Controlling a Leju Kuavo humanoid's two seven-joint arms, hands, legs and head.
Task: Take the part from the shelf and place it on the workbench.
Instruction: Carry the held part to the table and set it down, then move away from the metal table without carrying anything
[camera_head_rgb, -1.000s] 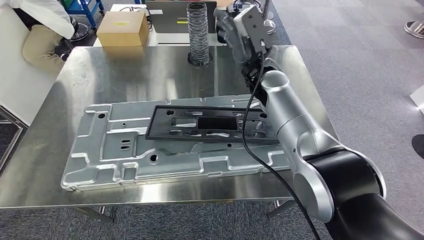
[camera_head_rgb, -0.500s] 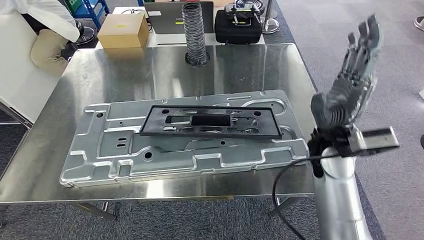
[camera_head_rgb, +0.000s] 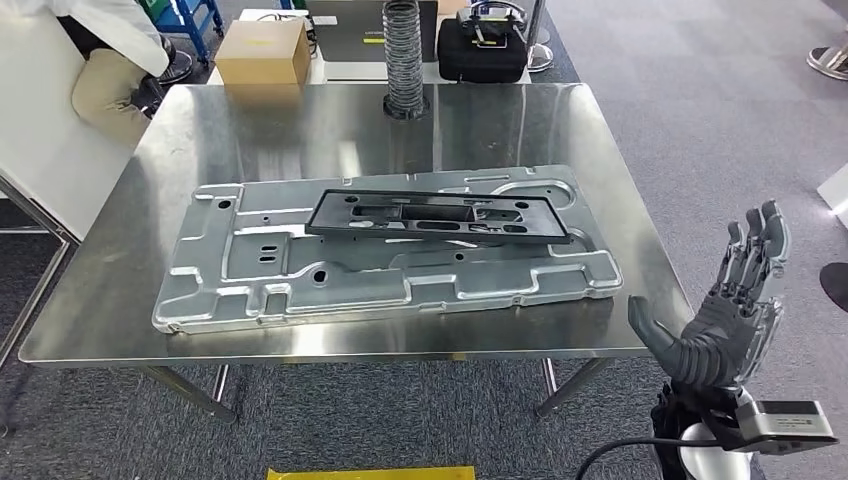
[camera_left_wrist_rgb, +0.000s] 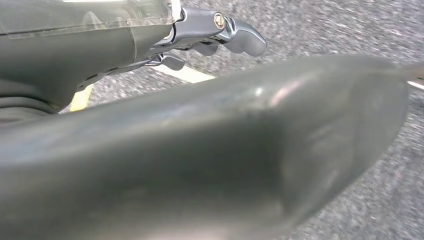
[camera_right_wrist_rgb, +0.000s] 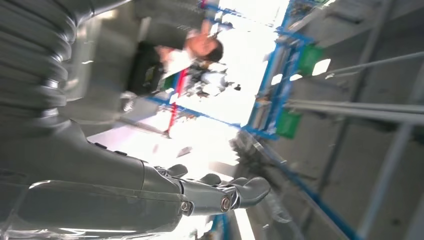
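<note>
A black rectangular frame part (camera_head_rgb: 440, 215) lies flat on a large stamped silver plate (camera_head_rgb: 300, 280), which rests on the steel workbench (camera_head_rgb: 300, 130). In the head view my right hand (camera_head_rgb: 730, 310) is off the bench's right front corner, below table height. Its fingers are spread and point up, and it holds nothing. In the right wrist view the same hand (camera_right_wrist_rgb: 200, 195) shows extended fingers against ceiling and blue racks. My left hand (camera_left_wrist_rgb: 210, 35) hangs over grey floor with its fingers loosely apart and nothing in them.
At the bench's far edge stand a black ribbed hose (camera_head_rgb: 404, 55), a cardboard box (camera_head_rgb: 263, 50) and a black case (camera_head_rgb: 483, 50). A person sits at the far left (camera_head_rgb: 100, 60). A white panel (camera_head_rgb: 30, 150) stands left of the bench. Grey carpet lies to the right.
My right arm has swung back from the bench's far side, out past its right edge and down to the front right corner. The black frame stays on the plate. The camera shifted slightly.
</note>
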